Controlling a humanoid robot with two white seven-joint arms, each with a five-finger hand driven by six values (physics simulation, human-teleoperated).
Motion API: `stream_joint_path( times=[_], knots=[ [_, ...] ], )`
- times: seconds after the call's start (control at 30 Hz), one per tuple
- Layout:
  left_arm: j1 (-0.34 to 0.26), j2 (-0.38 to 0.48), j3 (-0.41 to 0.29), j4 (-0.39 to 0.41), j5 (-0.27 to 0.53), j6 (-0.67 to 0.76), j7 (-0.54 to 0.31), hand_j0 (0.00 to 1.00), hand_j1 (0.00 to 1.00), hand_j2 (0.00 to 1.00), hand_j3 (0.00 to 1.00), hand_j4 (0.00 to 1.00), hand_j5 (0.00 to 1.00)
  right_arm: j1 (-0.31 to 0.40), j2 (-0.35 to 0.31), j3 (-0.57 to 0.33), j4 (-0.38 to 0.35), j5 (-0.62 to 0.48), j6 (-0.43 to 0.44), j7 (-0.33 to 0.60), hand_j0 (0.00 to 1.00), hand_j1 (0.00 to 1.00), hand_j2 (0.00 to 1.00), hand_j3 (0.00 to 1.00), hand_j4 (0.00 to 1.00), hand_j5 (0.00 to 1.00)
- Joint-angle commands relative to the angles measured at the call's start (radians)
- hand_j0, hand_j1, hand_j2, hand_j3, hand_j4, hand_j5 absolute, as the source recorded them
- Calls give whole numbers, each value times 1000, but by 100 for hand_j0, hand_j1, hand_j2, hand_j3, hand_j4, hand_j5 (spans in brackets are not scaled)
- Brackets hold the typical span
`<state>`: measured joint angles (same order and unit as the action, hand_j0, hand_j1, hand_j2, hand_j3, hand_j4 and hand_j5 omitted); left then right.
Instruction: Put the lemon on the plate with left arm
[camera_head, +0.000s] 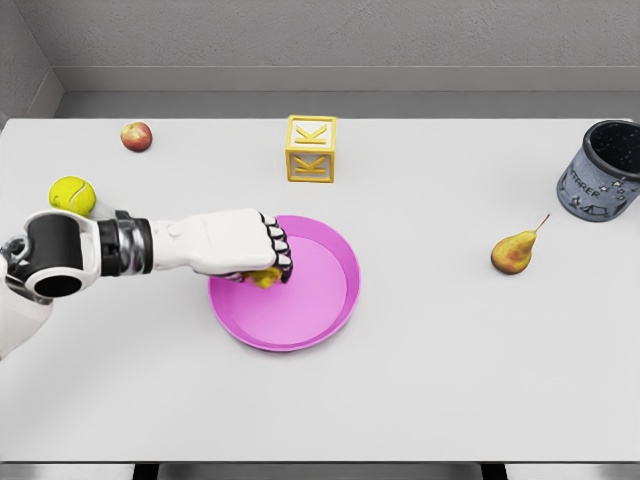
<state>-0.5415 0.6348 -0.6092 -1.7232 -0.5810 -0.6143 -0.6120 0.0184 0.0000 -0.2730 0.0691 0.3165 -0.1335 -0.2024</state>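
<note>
A: Where is the left robot hand (240, 245)?

B: Over the left part of the pink plate (320, 305), fingers curled down around the lemon (265, 277). Only a bit of yellow shows under the fingertips.

A: Is the lemon on the plate?

B: It sits within the plate's rim, low against the dish, with the hand closed on it. I cannot tell whether it touches the surface.

A: What lies around on the counter (420, 380)?

B: A tennis ball (71, 193) just behind the forearm, an apple (137, 136) at the far left, a yellow letter block (311, 149) behind the plate, a pear (516, 252) well to the right, and a dark tin cup (603, 171) at the right edge.
</note>
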Motion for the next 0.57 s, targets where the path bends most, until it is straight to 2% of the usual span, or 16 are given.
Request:
stream_joint_path(
  times=[0.0,0.1,0.17,0.2,0.3,0.37,0.4,0.53],
  knots=[
    [-2,-10,-15,-2,26,3,1,100,100,100,100,100,100,0,0,0,0,0,0,0,100,100,100,100,100,100],
    [-14,2,8,1,33,3,1,100,100,100,100,100,100,0,0,0,0,0,0,0,100,100,100,100,100,100],
    [-3,51,137,11,69,3,1,100,100,100,100,100,100,0,0,0,0,0,0,0,100,100,100,100,100,100],
    [2,89,166,11,75,3,1,100,100,100,100,100,100,0,0,0,0,0,0,0,100,100,100,100,100,100],
    [8,137,235,100,133,3,1,100,100,100,100,100,100,0,0,0,0,0,0,0,100,100,100,100,100,100],
    [26,138,295,263,228,3,1,100,100,100,100,100,100,0,0,0,0,0,0,0,100,100,100,100,100,100],
    [26,138,304,309,240,3,1,100,100,100,100,100,100,0,0,0,0,0,0,0,100,100,100,100,100,100],
    [28,137,315,320,240,3,1,100,100,100,100,100,100,0,0,0,0,0,0,0,100,100,100,100,100,100]
  ],
)
